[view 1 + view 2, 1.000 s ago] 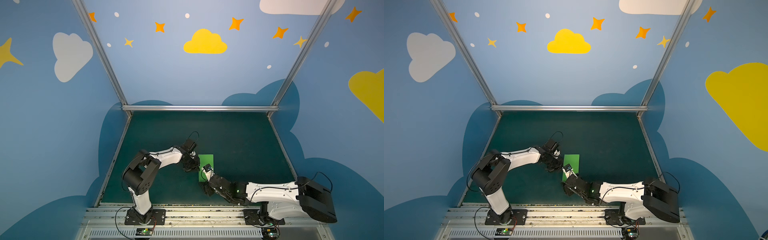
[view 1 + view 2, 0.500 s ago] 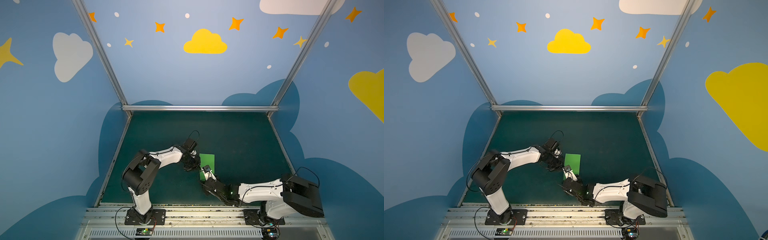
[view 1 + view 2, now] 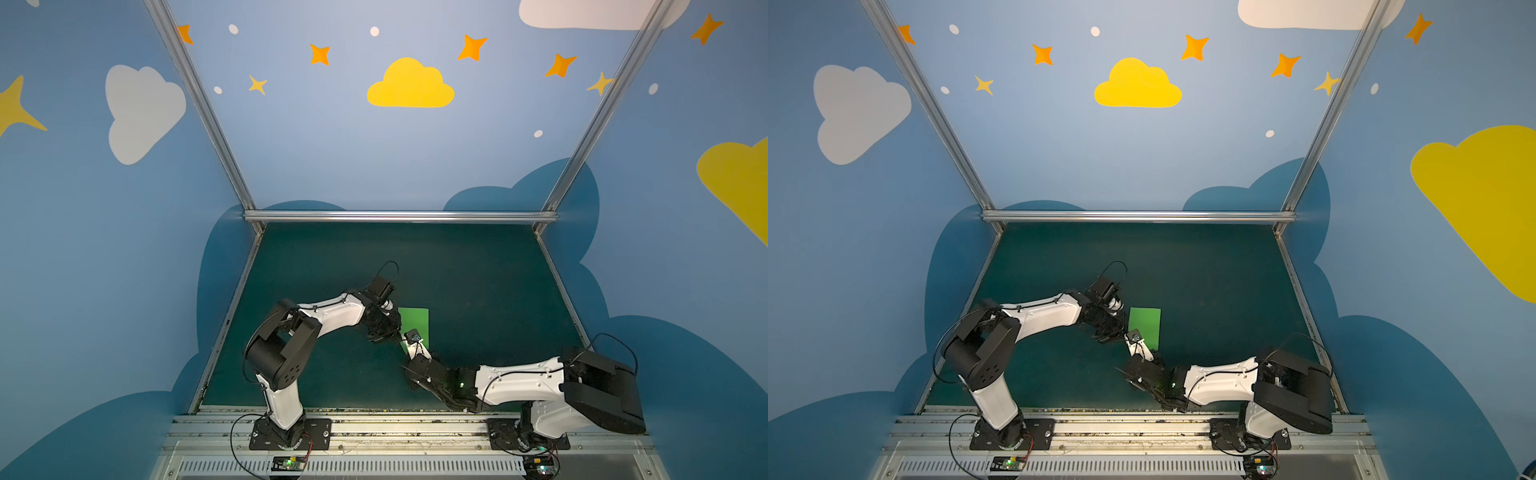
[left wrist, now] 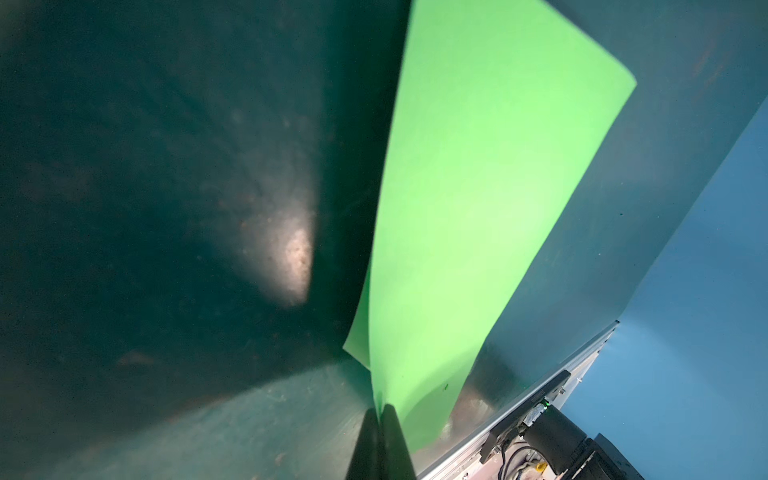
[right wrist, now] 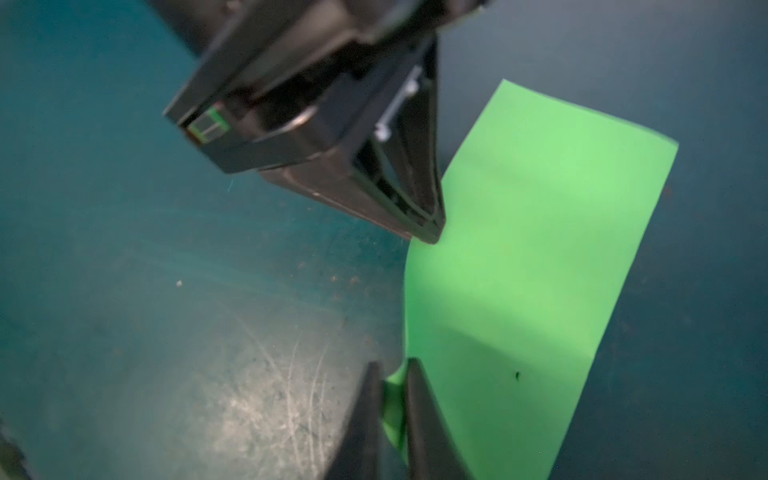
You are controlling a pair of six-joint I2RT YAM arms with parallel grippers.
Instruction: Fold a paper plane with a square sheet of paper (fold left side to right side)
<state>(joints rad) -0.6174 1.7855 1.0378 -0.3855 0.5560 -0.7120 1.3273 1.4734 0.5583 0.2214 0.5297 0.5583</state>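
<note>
The square sheet of paper [image 3: 415, 323] [image 3: 1146, 325] is bright green and shows as an upright rectangle, two layers at its near corner, on the dark teal mat [image 3: 478, 282]. My left gripper [image 3: 395, 335] [image 4: 380, 409] is shut on the sheet's left edge [image 4: 478, 208]. My right gripper [image 3: 407, 343] [image 5: 392, 370] reaches in from the near right and is shut on the sheet's near left corner [image 5: 540, 249], lifting it slightly. In the right wrist view the left gripper's fingers [image 5: 432, 232] pinch the edge just beyond. No paper plane is in view.
Metal rails [image 3: 399, 216] border the mat at the back and sides. A base rail [image 3: 374, 419] with both arm mounts runs along the near edge. The right arm's elbow [image 3: 598, 386] hangs over the near right corner.
The right gripper has shut on the sheet's near left corner. The right arm's elbow swung in. The left gripper has stayed shut on the sheet's edge.
</note>
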